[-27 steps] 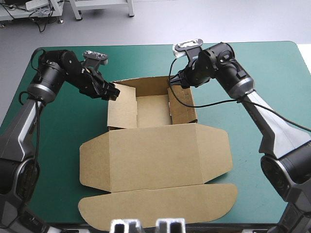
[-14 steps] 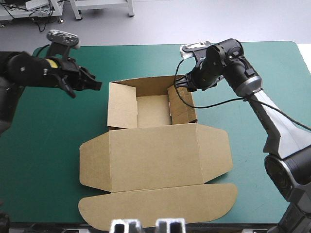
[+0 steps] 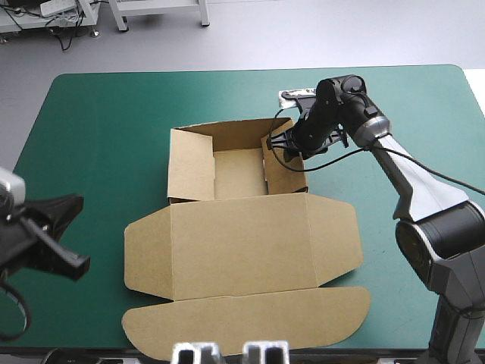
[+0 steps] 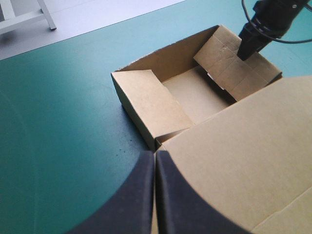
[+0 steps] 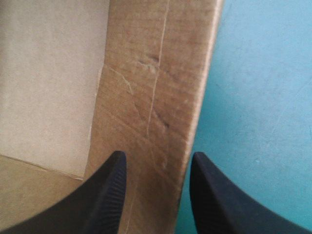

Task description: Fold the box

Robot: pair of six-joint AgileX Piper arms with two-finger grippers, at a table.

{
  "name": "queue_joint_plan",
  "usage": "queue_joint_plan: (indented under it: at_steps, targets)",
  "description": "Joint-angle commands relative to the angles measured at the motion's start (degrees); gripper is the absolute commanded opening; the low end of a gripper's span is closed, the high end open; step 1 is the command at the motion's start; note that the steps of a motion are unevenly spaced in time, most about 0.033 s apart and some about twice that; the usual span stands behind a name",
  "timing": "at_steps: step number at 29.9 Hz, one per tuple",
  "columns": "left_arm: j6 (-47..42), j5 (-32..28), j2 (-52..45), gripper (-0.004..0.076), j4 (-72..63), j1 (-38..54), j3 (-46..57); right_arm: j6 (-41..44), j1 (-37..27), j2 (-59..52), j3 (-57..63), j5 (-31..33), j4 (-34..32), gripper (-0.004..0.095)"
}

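Firstly, right pincer (image 5: 157,156) stood narrowly parted, black fingers (image 5: 109,195) astride top edge of box's right wall; contact unclear. Left pincer (image 4: 155,155) pressed together into single point, raised at left side of counter (image 3: 98,136), well apart from box (image 3: 242,243). Brown box sat mid-counter as open tray, walls up, lid flat toward near edge.

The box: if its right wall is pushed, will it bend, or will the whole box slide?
The wall would likely bend: it is thin board, and creases already show on it. The box seems light, an empty sheet lying loose on the table, so it may slide too.
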Motion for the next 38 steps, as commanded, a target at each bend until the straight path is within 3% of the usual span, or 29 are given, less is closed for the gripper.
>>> queue_joint_plan:
  at_steps: [1,3,4,14,22,30,35,38]
  targets:
    - [-0.1,2.0,-6.8,-0.0009,-0.4,-0.2,5.2,-0.6,-0.3,-1.4,-1.2,-0.5,0.4,0.0231]
    - [-1.0,2.0,-10.2,-0.0009,0.0,-0.2,9.0,-1.1,-0.3,-0.9,-1.2,-0.4,0.4,0.0014]
    - [-2.2,2.0,-11.8,-0.0009,0.3,-0.2,10.9,-1.1,-0.3,-0.9,-1.2,-0.3,0.4,-0.0014]
    - [-9.6,2.0,-23.1,-0.0009,7.7,-0.2,29.5,-3.0,-3.7,-5.5,-1.2,1.4,-4.8,-0.0018]
    - [-12.1,1.5,-32.5,-0.0009,9.7,-0.2,37.5,-6.0,-18.9,-12.6,-1.2,1.4,-6.7,-0.0018]
    - [-12.1,1.8,-34.2,-0.0009,9.6,-0.2,40.3,-8.8,-38.6,-13.6,-1.2,1.2,-8.1,-0.0018]
    - [-12.0,1.5,-34.2,-0.0009,9.7,-0.2,41.7,-10.8,-43.9,-10.3,-1.2,0.9,-7.7,-0.0012]
    - [-12.0,1.3,-34.2,-0.0009,9.7,-0.2,42.9,-13.3,-44.3,-7.6,-1.1,1.4,-7.7,0.0043]
